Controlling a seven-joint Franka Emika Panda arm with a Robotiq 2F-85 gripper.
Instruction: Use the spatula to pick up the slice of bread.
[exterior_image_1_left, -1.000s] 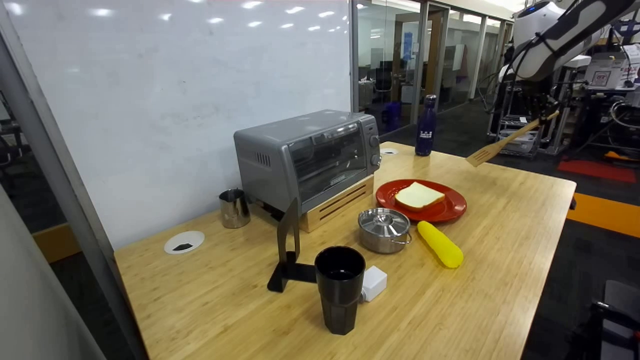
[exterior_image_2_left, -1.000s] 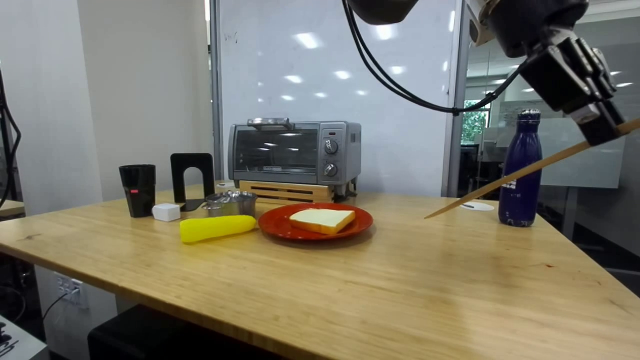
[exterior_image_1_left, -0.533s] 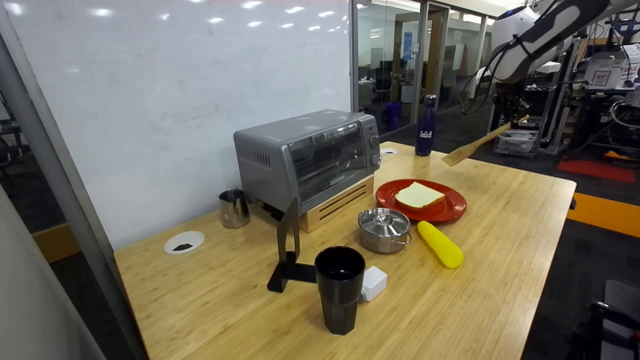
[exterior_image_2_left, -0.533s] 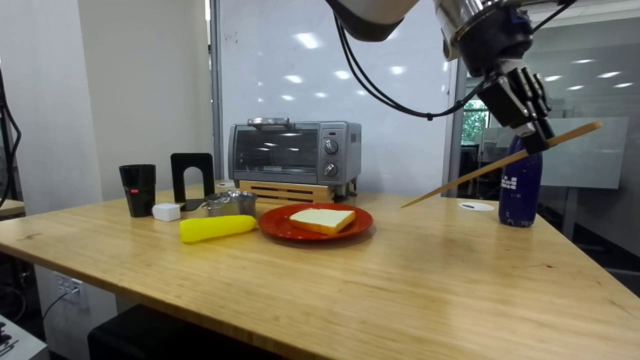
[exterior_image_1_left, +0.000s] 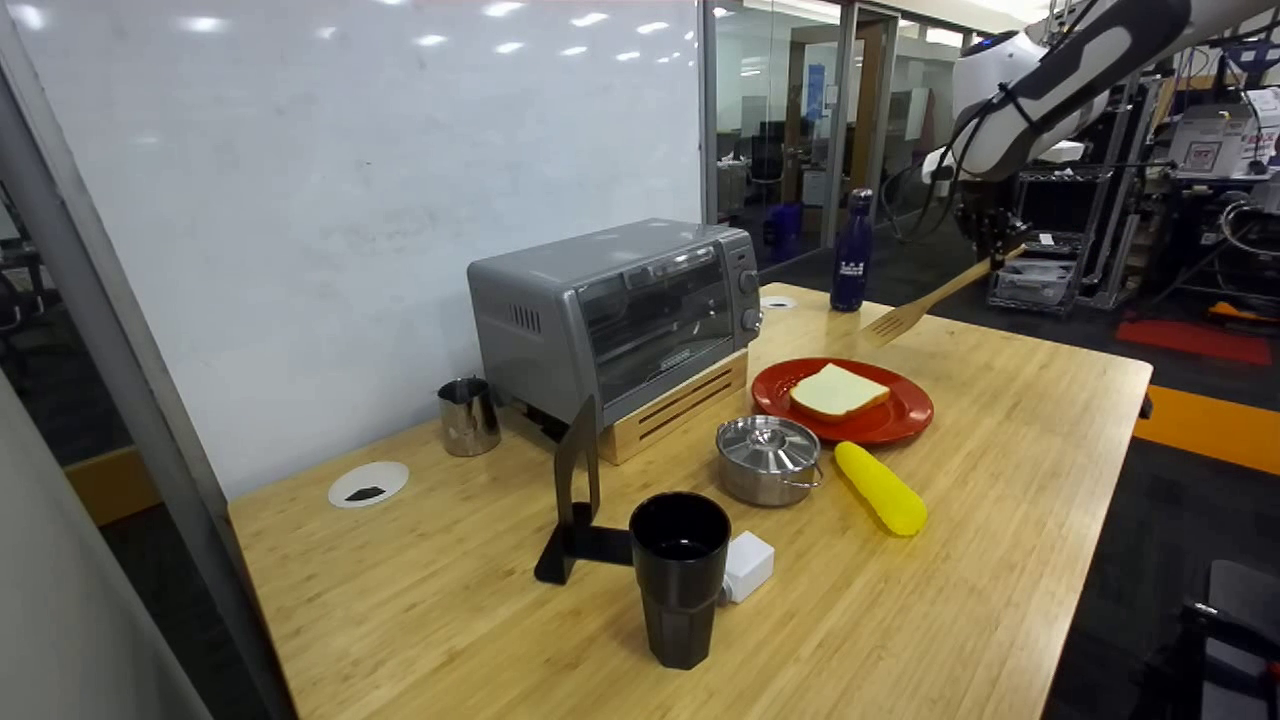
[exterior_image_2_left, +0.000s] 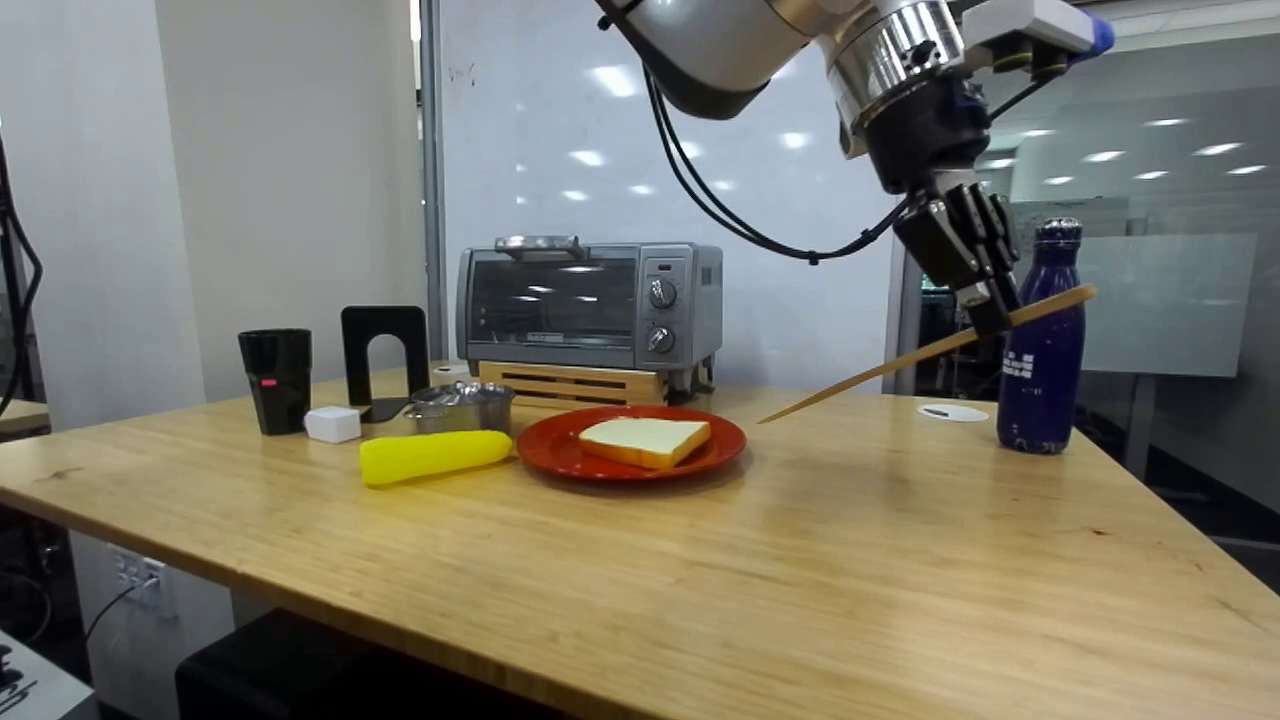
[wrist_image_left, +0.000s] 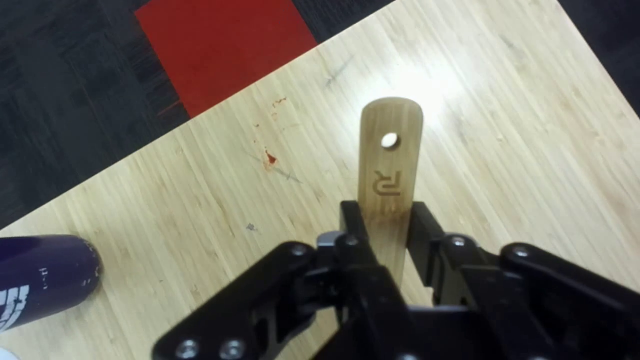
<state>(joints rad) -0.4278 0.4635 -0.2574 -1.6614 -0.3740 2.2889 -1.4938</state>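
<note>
My gripper is shut on the handle of the light-brown wooden spatula in the wrist view, with the handle's holed end sticking out past the fingers. In both exterior views the spatula slopes down from the gripper, blade lowest. The blade tip is just beside the red plate, apart from the bread. The gap between tip and table is hard to judge. The pale slice of bread lies flat on the plate. Bread and blade are out of the wrist view.
A dark blue bottle stands near the gripper; it also shows in the wrist view. A grey toaster oven stands behind the plate. A steel pot and a yellow oblong object lie close to the plate. A black cup stands farther off.
My gripper has moved with the spatula toward the plate and come lower, leftward in both exterior views. The blade tip is now close to the plate. Bread and plate have not moved.
</note>
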